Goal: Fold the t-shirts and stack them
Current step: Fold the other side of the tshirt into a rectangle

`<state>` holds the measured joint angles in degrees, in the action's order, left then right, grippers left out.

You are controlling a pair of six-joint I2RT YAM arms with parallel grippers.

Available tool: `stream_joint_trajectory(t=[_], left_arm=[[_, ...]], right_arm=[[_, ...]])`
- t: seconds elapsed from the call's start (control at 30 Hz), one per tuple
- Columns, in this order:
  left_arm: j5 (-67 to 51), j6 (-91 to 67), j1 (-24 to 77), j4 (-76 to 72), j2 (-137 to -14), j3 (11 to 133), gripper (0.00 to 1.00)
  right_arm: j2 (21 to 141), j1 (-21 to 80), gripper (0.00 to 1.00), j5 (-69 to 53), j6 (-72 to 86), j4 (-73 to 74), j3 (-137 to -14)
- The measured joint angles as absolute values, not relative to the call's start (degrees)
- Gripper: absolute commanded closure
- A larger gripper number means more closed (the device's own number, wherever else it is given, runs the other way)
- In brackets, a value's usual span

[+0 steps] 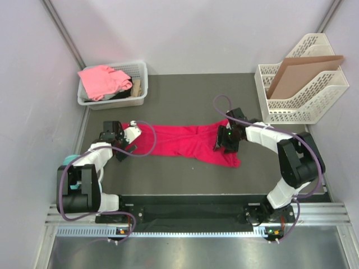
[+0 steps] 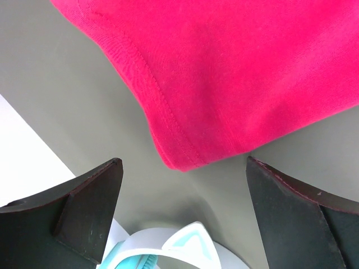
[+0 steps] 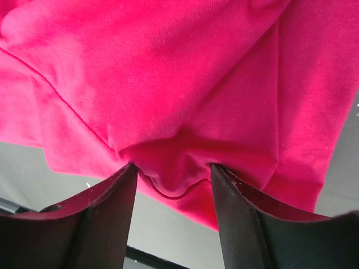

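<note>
The crimson t-shirt (image 1: 185, 143) lies stretched in a long band across the dark table. My left gripper (image 1: 136, 136) is at its left end, open and empty; in the left wrist view the gripper (image 2: 182, 162) has wide jaws, with the hemmed corner of the crimson t-shirt (image 2: 235, 73) lying just ahead of them, untouched. My right gripper (image 1: 220, 140) is at the shirt's right part. In the right wrist view the gripper (image 3: 173, 166) is part open around a bunched fold of the crimson t-shirt (image 3: 168, 84). The salmon-pink t-shirt (image 1: 101, 81) lies crumpled in a white basket (image 1: 141, 84) at the back left.
Teal cat-ear headphones (image 1: 68, 159) lie at the table's left edge beside my left arm and also show below the left fingers (image 2: 168, 252). A white file rack (image 1: 303, 98) with a brown cardboard sheet (image 1: 303, 70) stands at the back right.
</note>
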<state>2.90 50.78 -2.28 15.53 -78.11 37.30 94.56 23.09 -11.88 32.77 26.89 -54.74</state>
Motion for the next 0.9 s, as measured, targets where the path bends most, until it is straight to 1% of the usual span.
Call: stream_joint_trajectory(t=[0.13, 0.33, 0.53, 0.7, 0.9], left_arm=[[3.33, 52.64, -4.25, 15.25, -78.15, 37.15, 0.04], [3.73, 56.07, -10.85, 14.85, -79.72, 38.13, 0.04], [2.87, 56.8, -12.14, 16.73, -80.2, 39.4, 0.03], [-4.64, 51.9, -12.32, 28.27, -80.25, 45.43, 0.01], [-16.03, 42.35, -12.49, 35.66, -83.05, 59.05, 0.01]], right_arm=[[94.63, 22.52, 0.44, -10.74, 32.67, 27.49, -54.78], [92.18, 19.73, 0.44, -8.56, 32.12, 27.42, -52.34], [91.07, 17.69, 0.44, -5.41, 30.96, 28.95, -51.77], [90.87, 17.43, 0.44, -5.13, 30.41, 29.43, -51.86], [90.26, 17.5, 0.44, -3.25, 29.65, 32.38, -52.51]])
